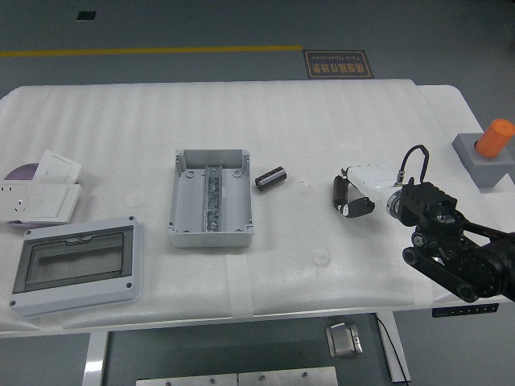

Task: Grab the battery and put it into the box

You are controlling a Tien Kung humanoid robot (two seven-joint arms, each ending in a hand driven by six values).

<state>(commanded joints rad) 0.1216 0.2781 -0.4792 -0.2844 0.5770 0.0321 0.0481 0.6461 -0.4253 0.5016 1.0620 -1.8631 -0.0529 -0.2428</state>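
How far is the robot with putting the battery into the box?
Nothing looks done yet: the battery lies on the table just right of the open grey box. The right hand hovers farther right, holding nothing. Grasping, carrying and placing all remain.

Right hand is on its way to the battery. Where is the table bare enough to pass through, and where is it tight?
Bare table lies between the right hand and the battery, and along the far side behind the open box. It is tight where the battery sits just right of the box, and crowded at left around the switch plates and the clear-lidded enclosure.
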